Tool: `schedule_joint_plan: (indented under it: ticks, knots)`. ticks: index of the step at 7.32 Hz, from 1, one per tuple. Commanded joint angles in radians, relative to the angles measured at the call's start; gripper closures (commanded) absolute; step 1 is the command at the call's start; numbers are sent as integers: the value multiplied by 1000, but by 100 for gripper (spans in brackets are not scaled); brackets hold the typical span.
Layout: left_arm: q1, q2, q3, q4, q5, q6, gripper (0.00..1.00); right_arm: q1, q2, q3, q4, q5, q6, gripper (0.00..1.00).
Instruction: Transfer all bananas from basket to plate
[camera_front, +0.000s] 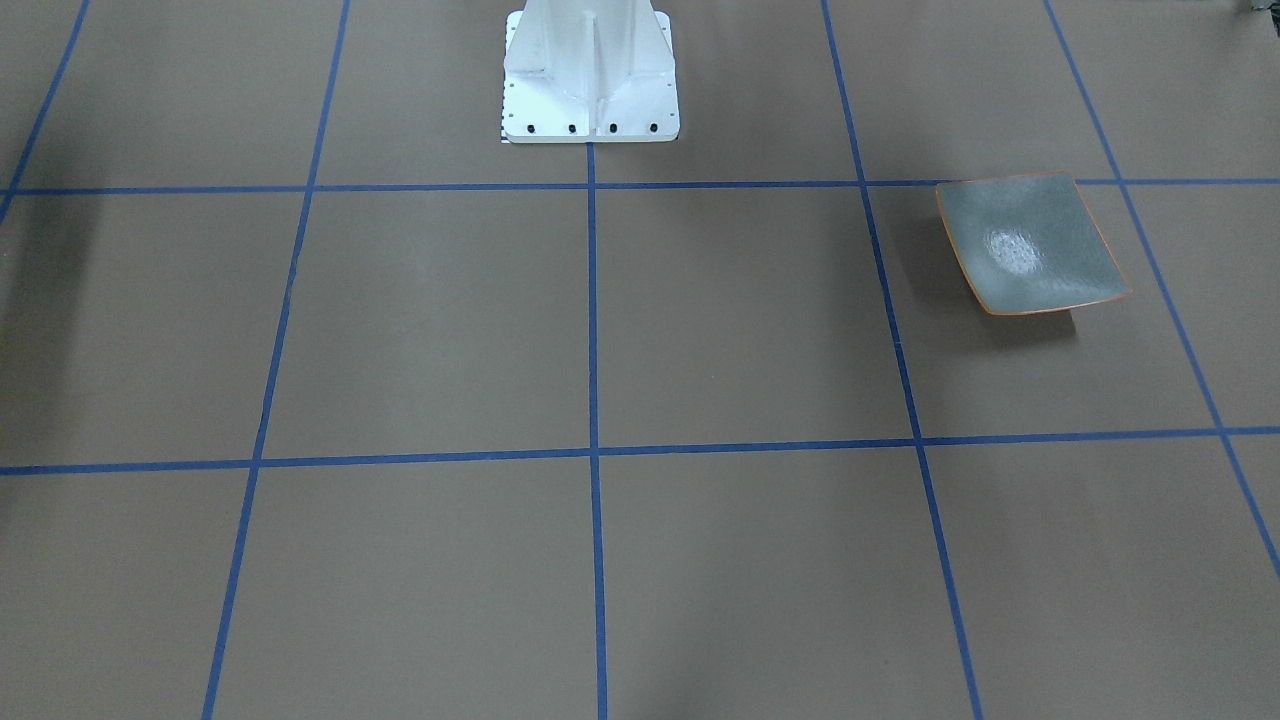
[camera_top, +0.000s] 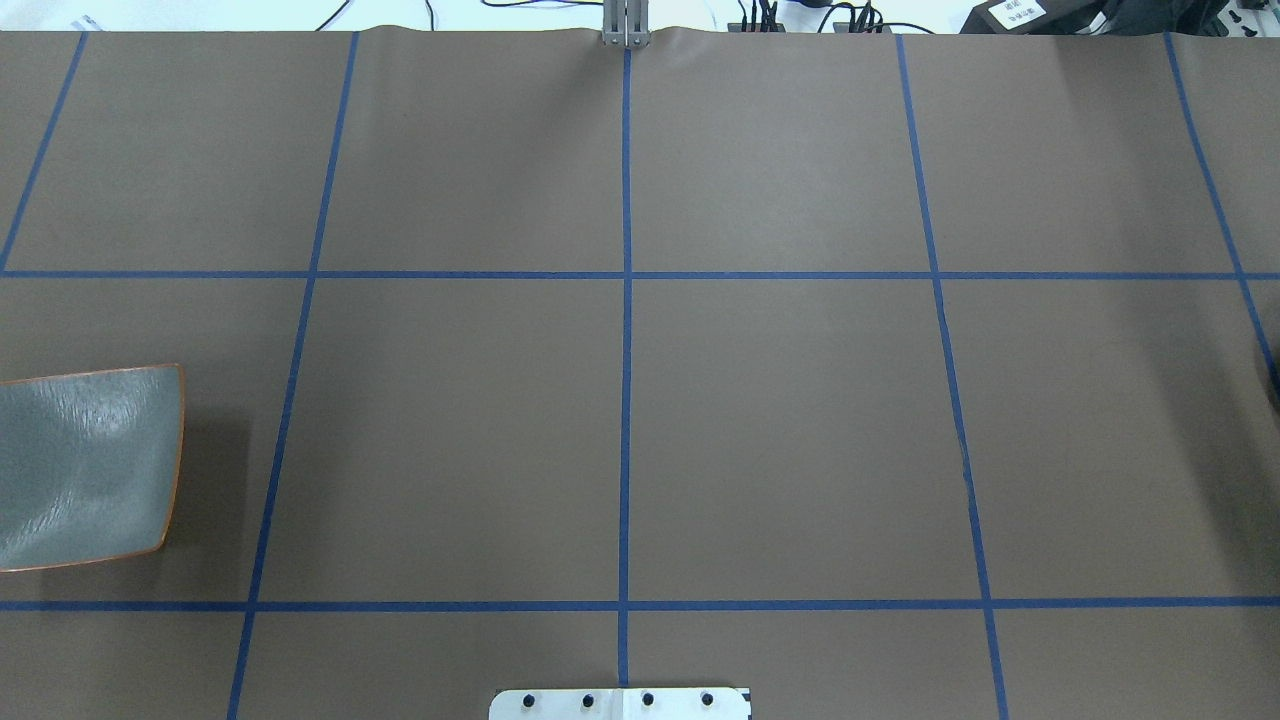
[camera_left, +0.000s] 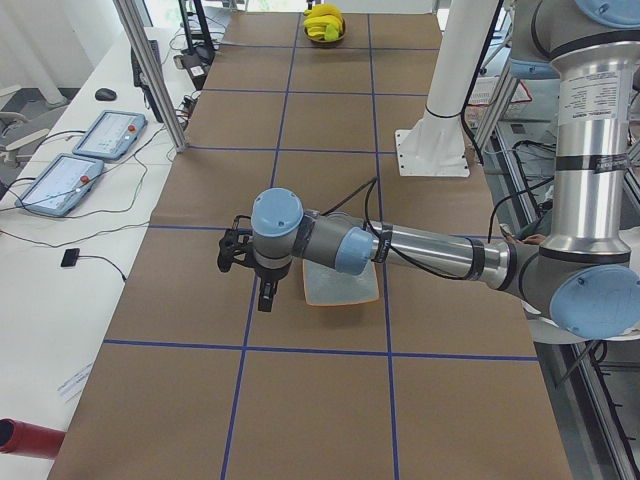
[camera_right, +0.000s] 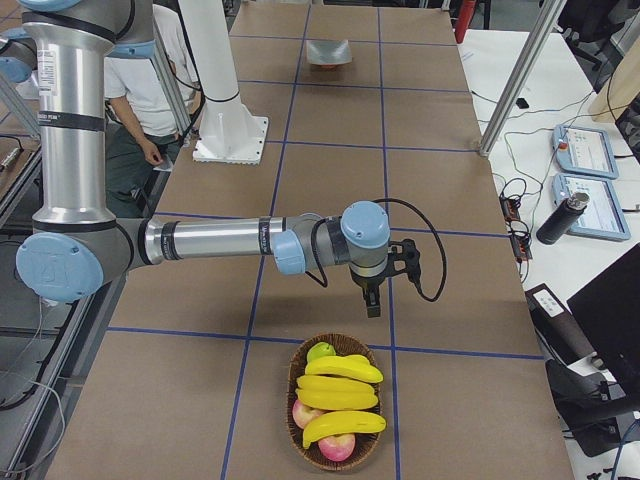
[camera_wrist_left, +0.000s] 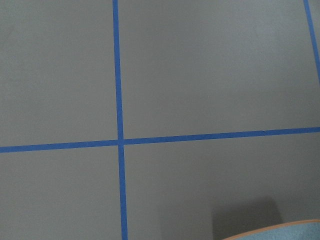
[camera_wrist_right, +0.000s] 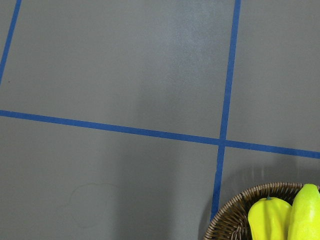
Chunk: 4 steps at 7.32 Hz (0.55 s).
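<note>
Three bananas (camera_right: 340, 395) lie stacked in the wicker basket (camera_wrist_right: 232, 212) on top of apples (camera_right: 338, 447), at the table's (camera_top: 780, 430) end on the robot's right. We see the right arm stretched out level, wrist turned so the right gripper (camera_right: 372, 308) points straight down over bare table just beside the basket rim. It is apart from the fruit and touches nothing. Its fingers show only in a side view, so we cannot tell whether they are spread or closed. The plate (camera_front: 1030, 245) sits flat at the opposite end, well apart from the basket. The left arm takes a like pose: forearm level, left gripper (camera_left: 267, 300) tip-down just beside the plate's edge, above the table. Finger state there: cannot tell either.
</note>
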Motion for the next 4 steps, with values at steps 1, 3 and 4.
schedule_joint_plan:
  ticks: [1, 3, 4]
  knots:
    - [1, 10, -6, -27, -1, -1, 1, 1, -4, 5, 3, -2, 5, 0]
    - [2, 14, 9, -34, 2, -1, 1, 0, -37, 11, 61, -5, 7, 0]
    - [2, 16, 9, -32, 3, -2, 1, 1, -43, 26, 69, -9, 7, 0]
